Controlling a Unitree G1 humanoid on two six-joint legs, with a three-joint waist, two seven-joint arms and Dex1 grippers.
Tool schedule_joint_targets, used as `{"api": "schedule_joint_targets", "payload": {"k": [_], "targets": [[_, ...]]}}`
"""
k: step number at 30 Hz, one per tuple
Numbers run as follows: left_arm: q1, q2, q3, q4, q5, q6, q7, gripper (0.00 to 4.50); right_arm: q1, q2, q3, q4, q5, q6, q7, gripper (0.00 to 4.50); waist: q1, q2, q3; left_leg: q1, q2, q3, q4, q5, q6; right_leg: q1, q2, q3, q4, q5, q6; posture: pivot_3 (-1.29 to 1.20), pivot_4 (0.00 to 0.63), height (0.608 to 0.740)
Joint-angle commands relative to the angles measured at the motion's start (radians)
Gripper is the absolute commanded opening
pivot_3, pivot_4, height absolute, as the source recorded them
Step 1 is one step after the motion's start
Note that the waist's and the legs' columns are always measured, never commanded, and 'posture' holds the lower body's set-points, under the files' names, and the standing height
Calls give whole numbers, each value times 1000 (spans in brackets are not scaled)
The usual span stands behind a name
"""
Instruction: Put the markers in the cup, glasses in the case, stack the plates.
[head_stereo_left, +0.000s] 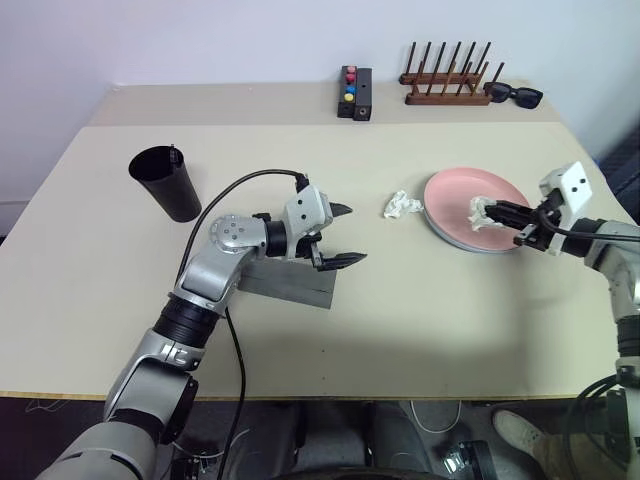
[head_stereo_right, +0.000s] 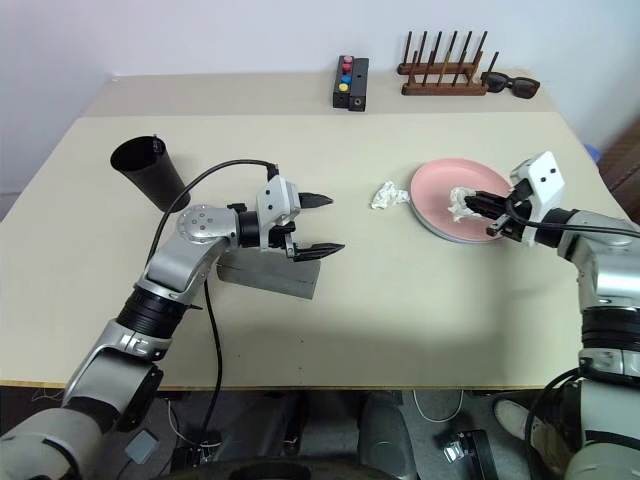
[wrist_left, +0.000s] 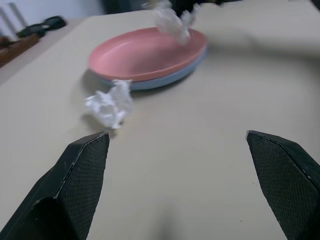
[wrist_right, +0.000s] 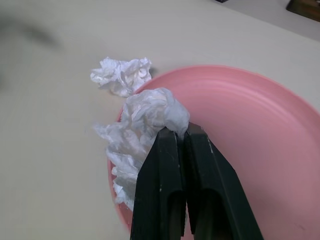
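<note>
left fingers (head_stereo_left: 343, 235) spread wide, level; right fingers (wrist_right: 181, 137) pinch tissue (wrist_right: 145, 125) over pink plate (wrist_right: 250, 130).

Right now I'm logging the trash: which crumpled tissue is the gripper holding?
The crumpled tissue over the pink plate, pinched by the right gripper; the other tissue lies loose on the table beside that plate.

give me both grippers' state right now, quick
left gripper: jaws open, holding nothing, above the beige table.
right gripper: jaws shut on a crumpled white tissue wad, over the round pink plastic plate.
</note>
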Motion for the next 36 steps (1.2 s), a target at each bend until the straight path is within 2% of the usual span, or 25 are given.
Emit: {"api": "schedule_joint_targets", "payload": {"k": [1, 10, 20, 21, 22, 24, 25, 27, 29, 36], "targets": [[22, -17, 39, -101, -23, 74, 70, 4500, -50, 22, 2, 47, -28, -75, -37, 52, 0, 0, 0, 0, 0, 0, 0, 0, 0, 0, 0, 0, 0, 0, 0, 0, 150, 740], [51, 6, 36, -203, -49, 174, 79, 4500, -126, 44, 23, 167, -67, -159, -52, 52, -2, 0, 0, 0, 0, 0, 0, 0, 0, 0, 0, 0, 0, 0, 0, 0, 150, 740], [62, 38, 37, -225, -67, 195, 55, 4500, -139, 42, 28, 227, -85, -180, -34, 52, -3, 0, 0, 0, 0, 0, 0, 0, 0, 0, 0, 0, 0, 0, 0, 0, 150, 740], [60, 37, 37, -223, -67, 195, 55, 4500, -140, 42, 30, 239, -89, -183, -32, 620, -3, 0, 0, 0, 0, 0, 0, 0, 0, 0, 0, 0, 0, 0, 0, 0, 150, 740], [59, 37, 37, -222, -67, 195, 55, 4500, -141, 43, 31, 248, -92, -185, -30, 945, -3, 0, 0, 0, 0, 0, 0, 0, 0, 0, 0, 0, 0, 0, 0, 0, 150, 740], [57, 34, 37, -218, -66, 193, 57, 4500, -145, 44, 35, 284, -104, -203, -30, 1886, -4, 0, 0, 0, 0, 0, 0, 0, 0, 0, 0, 0, 0, 0, 0, 0, 150, 740], [56, 32, 37, -216, -65, 192, 57, 4500, -147, 43, 39, 308, -114, -217, -34, 2498, -4, 0, 0, 0, 0, 0, 0, 0, 0, 0, 0, 0, 0, 0, 0, 0, 150, 740], [56, 31, 36, -213, -64, 190, 58, 4500, -152, 41, 42, 343, -128, -245, -40, 3374, -6, 0, 0, 0, 0, 0, 0, 0, 0, 0, 0, 0, 0, 0, 0, 0, 150, 740], [57, 33, 38, -213, -64, 190, 58, 4500, -160, 34, 34, 349, -124, -240, -44, 4456, -6, 0, 0, 0, 0, 0, -1, 0, 0, 0, 0, 0, 0, 0, 0, 0, 150, 740], [70, 40, 48, -215, -63, 192, 66, 4500, -150, 37, 17, 144, -59, -188, -4, 4456, -14, 0, 0, 0, 0, 0, -1, 0, 0, 0, 0, 0, 0, 0, 0, 0, 150, 740]]}}
